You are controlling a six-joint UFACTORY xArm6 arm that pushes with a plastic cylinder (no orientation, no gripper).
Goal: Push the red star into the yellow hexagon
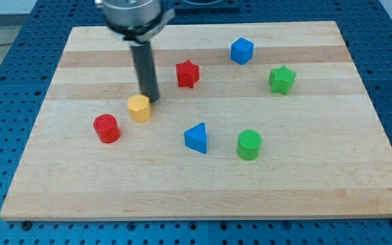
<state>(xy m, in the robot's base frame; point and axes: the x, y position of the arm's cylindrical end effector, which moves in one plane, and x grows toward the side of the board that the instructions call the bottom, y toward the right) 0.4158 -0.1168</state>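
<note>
We see no writing anywhere on the wooden board. We have no jaws, only a rod; my tip touches the yellow hexagon at its far right. The red star lies farther right, apart, with nothing between them. A red cylinder sits near left.

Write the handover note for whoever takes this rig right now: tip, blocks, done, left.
My tip sits at the upper right edge of the yellow hexagon, seemingly touching it, on the side facing the red star.
The red star lies up and to the view's right of the hexagon, with bare board between them.
Done: nothing visible; star and hexagon are apart.
Left: bring the tip round to the star's far right side, then push it down-left into the hexagon. Likely a clear path; the red cylinder sits beyond the hexagon, the blue triangle below.
</note>
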